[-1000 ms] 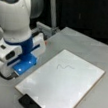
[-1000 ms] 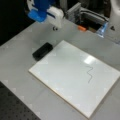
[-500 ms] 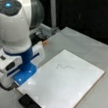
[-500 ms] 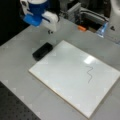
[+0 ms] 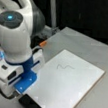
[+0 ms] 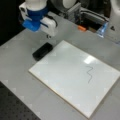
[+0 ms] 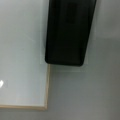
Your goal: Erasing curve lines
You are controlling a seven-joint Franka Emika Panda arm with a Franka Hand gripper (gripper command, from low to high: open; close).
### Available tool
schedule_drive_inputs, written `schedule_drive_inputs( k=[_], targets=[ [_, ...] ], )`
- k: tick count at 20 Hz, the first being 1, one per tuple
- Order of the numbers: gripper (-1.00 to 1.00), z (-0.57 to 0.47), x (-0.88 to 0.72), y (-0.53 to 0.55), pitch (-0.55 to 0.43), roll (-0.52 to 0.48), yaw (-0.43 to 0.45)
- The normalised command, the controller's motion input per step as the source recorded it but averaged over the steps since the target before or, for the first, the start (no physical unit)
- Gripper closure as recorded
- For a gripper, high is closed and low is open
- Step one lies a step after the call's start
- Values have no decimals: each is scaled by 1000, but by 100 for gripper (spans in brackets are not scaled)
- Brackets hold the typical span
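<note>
A: What is closest to us?

B: The grey table [image 6: 15, 75]. It is flat and smooth. One white board [image 6: 72, 77] lies flat on it, with a thin wood-coloured edge.

A: How many lines are on the board?

B: One. The curve lines [image 6: 89, 73] are a small dark squiggle, seen in both front views. In a front view it sits toward the board's right side, well apart from the arm. It is not rubbed out.

A: What else is there?

B: One black block [image 6: 42, 51], like an eraser, lies on the table just beside the board's corner. In the wrist view the black block [image 7: 68, 32] fills the top, next to the board's edge.

A: Where is the end effector?

B: The end effector [image 6: 47, 35] hangs above the black block, at a front view's top left. It is white with one blue part. I cannot tell how far open it is, but it does not touch the block. Nothing seems to be in its hold.

A: And farther back?

B: One small orange thing [image 6: 81, 28] on the table, some grey machines, and a dark room behind.
</note>
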Motion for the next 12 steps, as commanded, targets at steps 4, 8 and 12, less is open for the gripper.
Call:
schedule_drive_inputs(
  k=[4, 8, 12],
  targets=[
    [-100, -53, 224, -284, 87, 115, 101],
    [-100, -36, 235, -258, 60, 127, 92],
    [-100, -49, 237, -212, 39, 157, 58]
  ],
)
